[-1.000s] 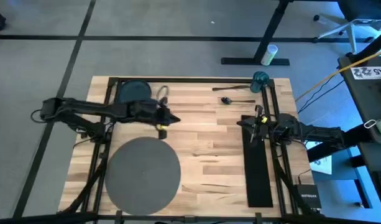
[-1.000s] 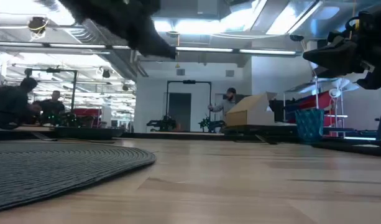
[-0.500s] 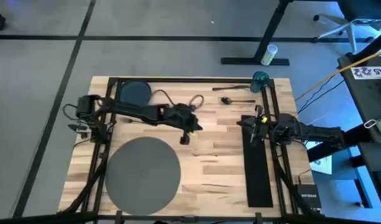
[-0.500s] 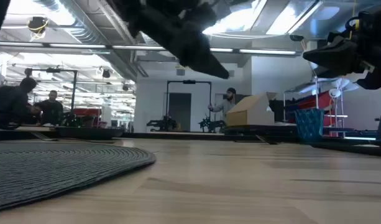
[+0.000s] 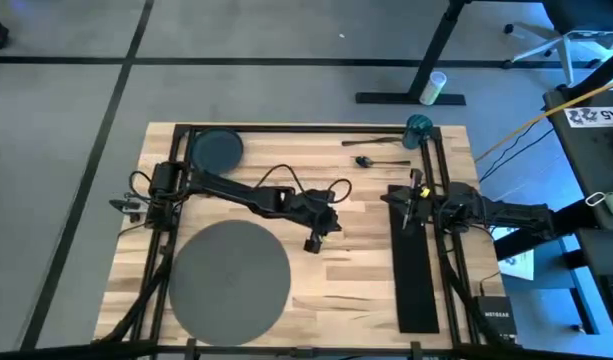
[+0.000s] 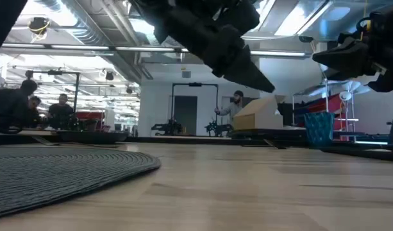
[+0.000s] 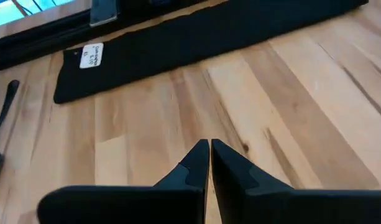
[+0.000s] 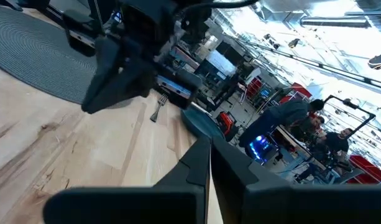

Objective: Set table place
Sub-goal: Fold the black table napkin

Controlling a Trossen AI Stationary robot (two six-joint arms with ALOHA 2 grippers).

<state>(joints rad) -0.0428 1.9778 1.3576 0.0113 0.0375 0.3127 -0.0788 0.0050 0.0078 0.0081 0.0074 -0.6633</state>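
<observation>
The table [image 5: 346, 250], pale wooden planks framed by black rails, fills the middle of the high view. The place [image 5: 229, 277] lies lower left, a dark plate [image 5: 215, 148] upper left, a black napkin [image 5: 416, 262] at right, cutlery [image 5: 378, 151] (small, indistinct) upper right beside a teal cup [image 5: 419, 128].

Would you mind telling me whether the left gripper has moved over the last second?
Yes. The left gripper has swung away from the plate toward the black napkin.
</observation>
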